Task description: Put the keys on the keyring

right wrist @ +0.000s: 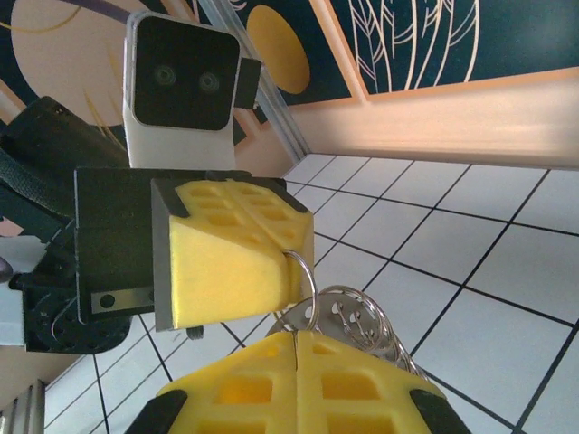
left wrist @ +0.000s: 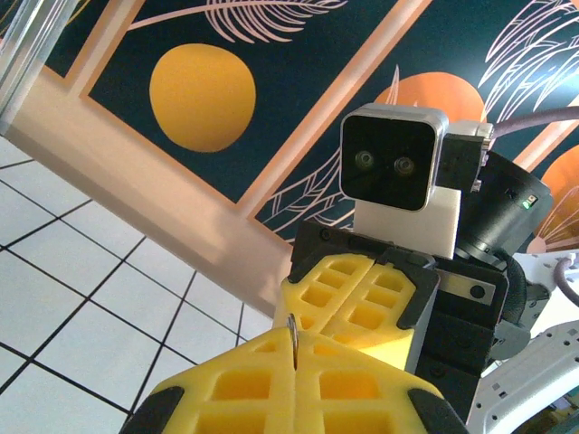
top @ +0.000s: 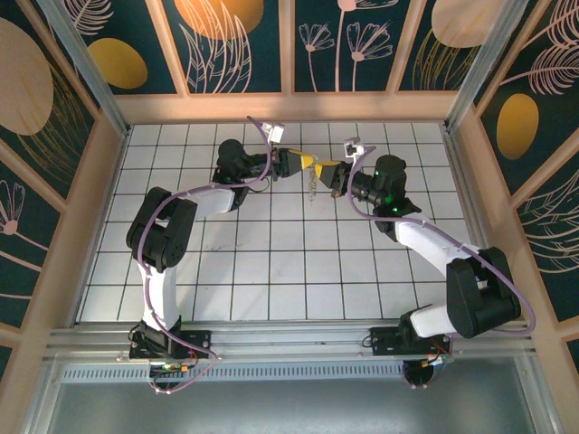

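My two grippers meet tip to tip in the air over the back middle of the table. The left gripper (top: 305, 163) (left wrist: 294, 348) is shut on the keyring (left wrist: 292, 333), a thin silvery metal ring (right wrist: 310, 271) that sticks out of its yellow pads (right wrist: 235, 258). Several flat silvery keys (right wrist: 357, 318) with round holed heads hang off the ring and dangle below the tips (top: 314, 188). The right gripper (top: 327, 170) (right wrist: 297, 339) is shut just under the ring, its pads pinching where the ring's lower arc and a key head meet.
White tiled table (top: 271, 271) with wooden walls (top: 99, 208) on the left, right and back. Both arms (top: 163, 235) (top: 443, 249) reach in from the near edge towards the back middle.
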Motion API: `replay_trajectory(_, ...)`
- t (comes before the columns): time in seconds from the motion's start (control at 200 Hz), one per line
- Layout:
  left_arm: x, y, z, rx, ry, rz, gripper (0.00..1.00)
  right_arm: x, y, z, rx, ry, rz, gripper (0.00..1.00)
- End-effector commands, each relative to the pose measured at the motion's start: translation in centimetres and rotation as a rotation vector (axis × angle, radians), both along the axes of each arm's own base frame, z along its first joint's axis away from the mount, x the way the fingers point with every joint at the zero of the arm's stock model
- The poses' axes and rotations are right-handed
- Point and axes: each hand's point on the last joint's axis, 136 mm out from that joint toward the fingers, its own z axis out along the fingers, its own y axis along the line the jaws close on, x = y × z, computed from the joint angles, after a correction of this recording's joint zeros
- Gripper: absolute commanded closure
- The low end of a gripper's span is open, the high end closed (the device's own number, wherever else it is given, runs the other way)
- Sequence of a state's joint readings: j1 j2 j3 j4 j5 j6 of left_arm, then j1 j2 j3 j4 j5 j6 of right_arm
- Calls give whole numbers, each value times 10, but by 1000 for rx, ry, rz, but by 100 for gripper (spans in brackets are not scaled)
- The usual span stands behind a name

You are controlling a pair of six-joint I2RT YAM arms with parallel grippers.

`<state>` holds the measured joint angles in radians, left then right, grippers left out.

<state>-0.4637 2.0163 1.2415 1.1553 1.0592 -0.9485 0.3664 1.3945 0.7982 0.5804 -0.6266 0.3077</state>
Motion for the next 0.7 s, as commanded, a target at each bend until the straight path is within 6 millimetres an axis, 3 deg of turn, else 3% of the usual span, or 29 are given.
replay_trajectory(0.0,-11,3,29,-44,-80,-6,100,-6,2,9,7,-42,31,100)
replay_trajectory(0.265,-11,5,34,-64,-80,31,100,-9,5,7,22,-32,35,100)
replay_trajectory(0.691,-14,7,42,-127,-61,102,100,0,26,7,36,7,-57,100)
